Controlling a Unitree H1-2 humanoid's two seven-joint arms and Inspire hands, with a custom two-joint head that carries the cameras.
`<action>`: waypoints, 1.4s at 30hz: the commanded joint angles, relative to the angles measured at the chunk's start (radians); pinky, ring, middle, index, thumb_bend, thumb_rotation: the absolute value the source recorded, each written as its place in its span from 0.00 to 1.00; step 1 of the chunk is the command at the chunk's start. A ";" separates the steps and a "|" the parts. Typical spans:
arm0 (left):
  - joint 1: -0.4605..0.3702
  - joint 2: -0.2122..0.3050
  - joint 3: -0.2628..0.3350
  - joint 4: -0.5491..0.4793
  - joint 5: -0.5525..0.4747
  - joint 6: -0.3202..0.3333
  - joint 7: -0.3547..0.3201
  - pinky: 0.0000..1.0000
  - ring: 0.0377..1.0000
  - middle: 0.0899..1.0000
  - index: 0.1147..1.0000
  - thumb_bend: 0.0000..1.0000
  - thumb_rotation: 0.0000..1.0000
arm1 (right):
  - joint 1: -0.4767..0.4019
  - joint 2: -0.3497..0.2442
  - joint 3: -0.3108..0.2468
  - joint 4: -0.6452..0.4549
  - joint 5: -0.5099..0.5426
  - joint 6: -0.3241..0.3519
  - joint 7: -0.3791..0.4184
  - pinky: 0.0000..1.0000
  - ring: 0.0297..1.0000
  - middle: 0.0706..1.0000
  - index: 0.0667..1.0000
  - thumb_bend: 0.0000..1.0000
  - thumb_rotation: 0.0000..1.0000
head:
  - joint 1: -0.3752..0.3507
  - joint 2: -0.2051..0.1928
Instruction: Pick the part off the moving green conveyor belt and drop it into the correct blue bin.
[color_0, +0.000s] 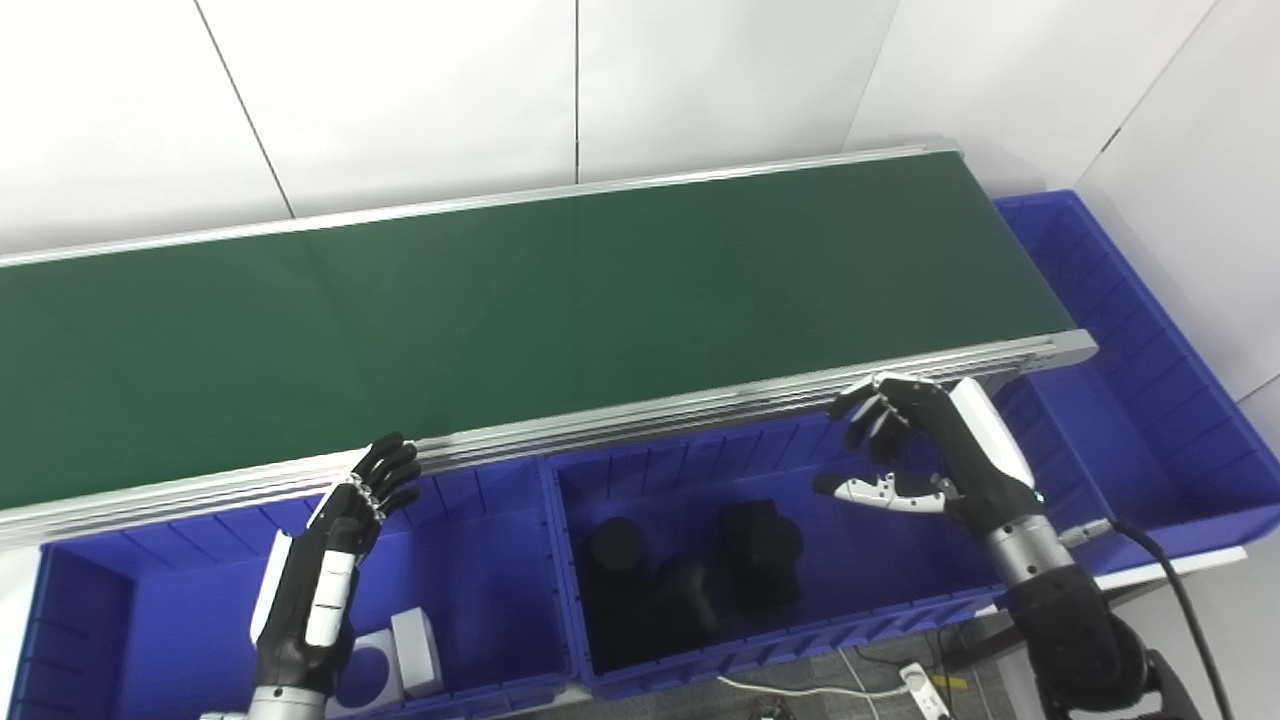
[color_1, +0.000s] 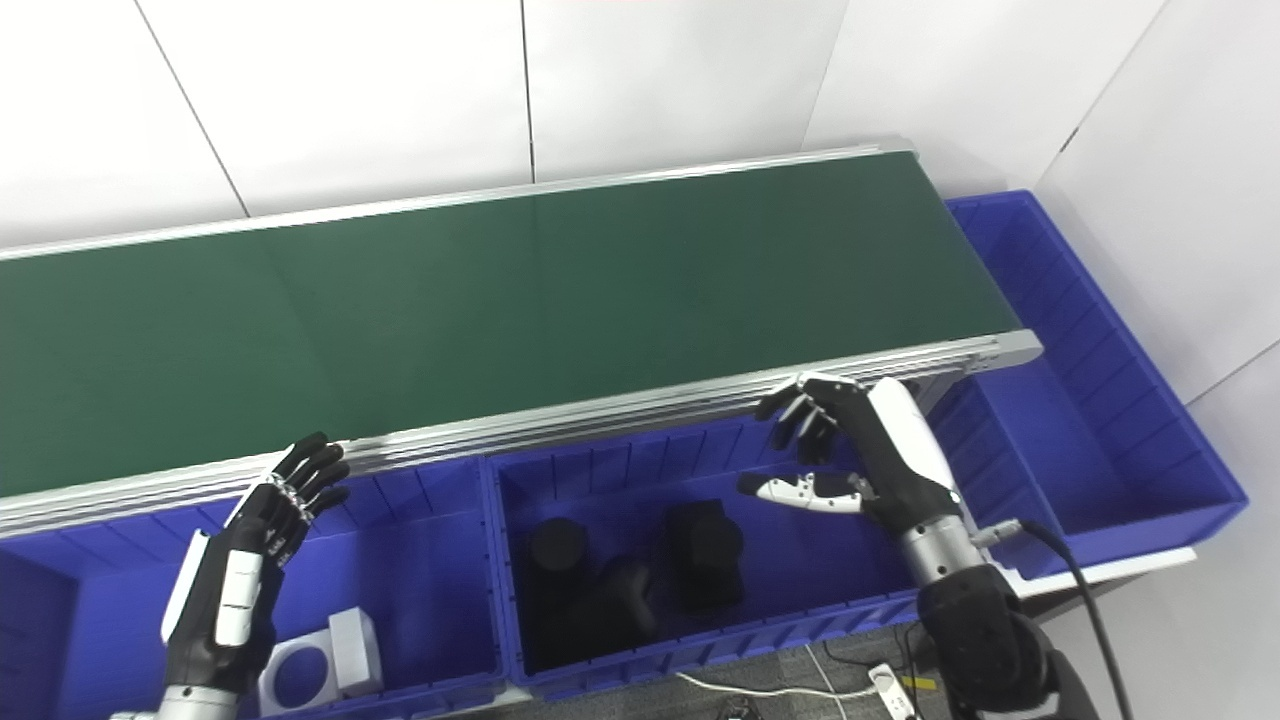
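Left eye view shows a bare conveyor belt (color_0: 520, 300), both the left hand (color_0: 345, 530) and the right hand (color_0: 915, 440) released, waiting for a part.

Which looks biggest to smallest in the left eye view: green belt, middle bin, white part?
1. Green belt
2. Middle bin
3. White part; the left robot hand partly hides it.
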 joint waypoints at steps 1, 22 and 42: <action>-0.009 0.008 0.005 -0.020 0.000 -0.030 -0.004 0.80 0.84 0.84 0.84 0.69 0.96 | 0.000 -0.016 -0.016 -0.013 0.012 -0.029 -0.017 0.23 0.28 0.37 0.50 0.51 0.00 | 0.001 0.001; -0.008 -0.003 0.000 -0.011 0.016 -0.047 0.001 0.81 0.83 0.84 0.84 0.68 0.96 | -0.014 -0.018 -0.008 0.010 0.055 -0.084 -0.005 0.27 0.33 0.39 0.50 0.52 0.01 | 0.025 -0.009; -0.029 -0.004 -0.010 0.010 0.042 -0.049 0.002 0.81 0.84 0.84 0.83 0.69 0.97 | -0.054 0.091 0.185 -0.119 0.189 -0.220 0.068 0.97 0.99 0.98 0.95 1.00 1.00 | 0.207 -0.013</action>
